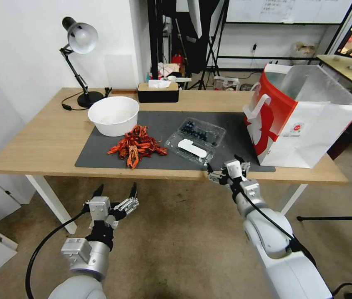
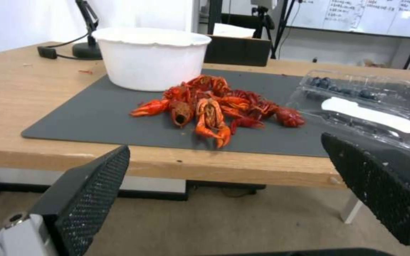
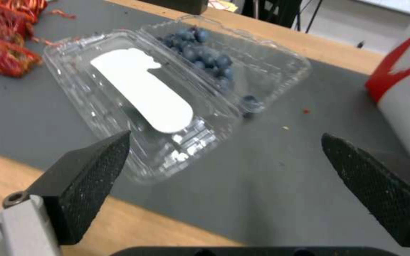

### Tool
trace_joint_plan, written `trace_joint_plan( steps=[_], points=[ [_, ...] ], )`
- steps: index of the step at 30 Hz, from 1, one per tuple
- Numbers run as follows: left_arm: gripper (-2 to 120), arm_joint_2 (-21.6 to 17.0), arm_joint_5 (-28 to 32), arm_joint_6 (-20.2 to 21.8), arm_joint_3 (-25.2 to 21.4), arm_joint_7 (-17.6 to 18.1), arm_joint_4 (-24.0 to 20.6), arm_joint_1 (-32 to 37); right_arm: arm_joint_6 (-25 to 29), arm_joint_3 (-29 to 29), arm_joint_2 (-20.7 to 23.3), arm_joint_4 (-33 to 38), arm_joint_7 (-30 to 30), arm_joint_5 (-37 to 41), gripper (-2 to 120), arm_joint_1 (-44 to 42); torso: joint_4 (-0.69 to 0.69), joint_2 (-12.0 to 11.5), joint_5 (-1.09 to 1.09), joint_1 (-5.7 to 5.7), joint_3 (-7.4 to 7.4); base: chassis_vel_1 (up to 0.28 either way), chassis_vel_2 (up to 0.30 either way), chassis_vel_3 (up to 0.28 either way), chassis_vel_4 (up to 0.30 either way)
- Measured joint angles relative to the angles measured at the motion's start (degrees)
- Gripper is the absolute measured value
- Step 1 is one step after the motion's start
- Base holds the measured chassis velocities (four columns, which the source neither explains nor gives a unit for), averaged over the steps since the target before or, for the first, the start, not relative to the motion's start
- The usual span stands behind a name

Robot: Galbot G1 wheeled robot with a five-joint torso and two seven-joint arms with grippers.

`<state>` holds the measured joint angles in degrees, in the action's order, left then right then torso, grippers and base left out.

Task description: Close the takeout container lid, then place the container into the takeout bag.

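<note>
The takeout container (image 1: 195, 140) lies open on the dark mat, blueberries in its far half. Its lid (image 1: 191, 148), the near half with the white label, lies flat toward me. In the right wrist view the container (image 3: 224, 64) and lid (image 3: 138, 103) sit just beyond my open right gripper (image 3: 226, 135). That right gripper (image 1: 225, 166) hovers at the table's front edge, close to the lid's near corner, holding nothing. The red-and-white takeout bag (image 1: 304, 116) stands open at the table's right end. My left gripper (image 1: 115, 193) is open below the front edge, in front of the crayfish.
A white bowl (image 1: 113, 115) and a pile of red crayfish (image 1: 136, 145) sit left of the container on the mat (image 1: 101, 153). A desk lamp (image 1: 80, 41) and a black tissue box (image 1: 158, 92) stand at the table's back. Bare mat lies between container and bag.
</note>
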<state>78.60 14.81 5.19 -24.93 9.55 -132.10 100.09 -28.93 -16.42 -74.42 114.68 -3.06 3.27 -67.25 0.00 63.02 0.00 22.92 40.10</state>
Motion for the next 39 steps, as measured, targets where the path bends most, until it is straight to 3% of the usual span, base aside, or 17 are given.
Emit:
trace_joint_plan(
  steps=[11, 13, 39],
  points=[
    [100, 0.12, 0.12, -0.43, -0.41, 0.17, 0.54, -0.04, -4.08, 2.15, -1.57, -3.39, -4.2, 7.79, 100, 5.07, 0.0, 0.0, 0.0, 0.0, 0.01, 0.0, 0.0, 0.0, 0.0],
    [100, 0.15, 0.17, -0.44, -0.44, 0.23, 0.75, -0.11, -4.95, 2.0, -2.07, -4.83, -5.36, 12.31, 100, 6.66, 0.0, 0.0, 0.0, 0.0, 0.01, 0.0, 0.0, 0.0, 0.0],
    [100, 0.38, 0.16, -0.88, -0.49, 0.49, 0.67, 0.56, -8.06, 1.56, -0.57, -12.48, -4.33, 26.27, 100, 14.12, 0.0, 0.0, 0.0, 0.0, 0.0, 0.0, 0.0, 0.0, 0.0]
  ],
)
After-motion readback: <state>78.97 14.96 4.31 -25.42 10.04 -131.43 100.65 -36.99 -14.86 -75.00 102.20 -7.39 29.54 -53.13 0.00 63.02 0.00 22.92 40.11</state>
